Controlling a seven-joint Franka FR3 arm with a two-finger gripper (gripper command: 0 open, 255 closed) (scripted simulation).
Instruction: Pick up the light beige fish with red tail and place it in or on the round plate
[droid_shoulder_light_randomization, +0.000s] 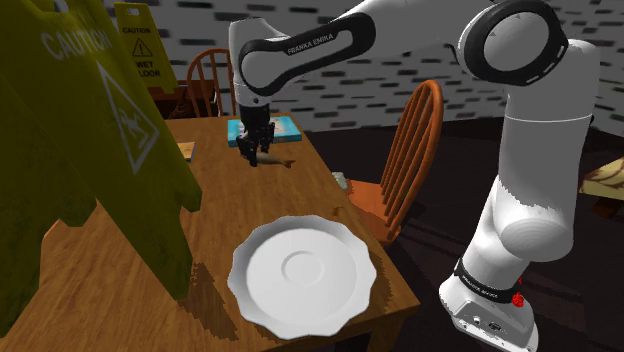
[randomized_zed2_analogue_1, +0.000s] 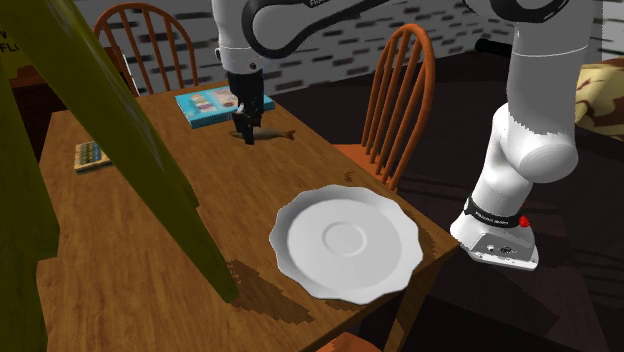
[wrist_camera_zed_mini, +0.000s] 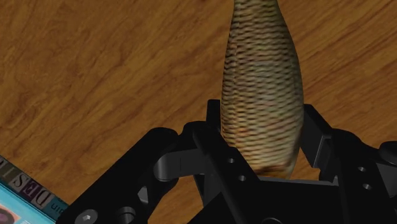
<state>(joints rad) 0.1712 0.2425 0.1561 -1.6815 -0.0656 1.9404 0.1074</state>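
While the black jaws stand narrowed on the fish (wrist_camera_zed_mini: 261, 95), one finger against each scaled beige flank near one end of the body, the grasp appears made. The fish seems to lie on or just over the table (randomized_zed2_analogue_1: 130, 250), beside the blue book (randomized_zed2_analogue_1: 205, 105) at the far end. The step in hand is judged to be the lift: rise straight up before travelling sideways, since the long body juts well past the fingers and could pivot or slip if swung quickly. The round white plate (randomized_zed2_analogue_1: 345, 240) lies well apart, near the table's edge by the stand. Carry the fish over bare wood, clear of the yellow caution sign (droid_shoulder_light_randomization: 90, 130), lower it above the plate's centre, then release.
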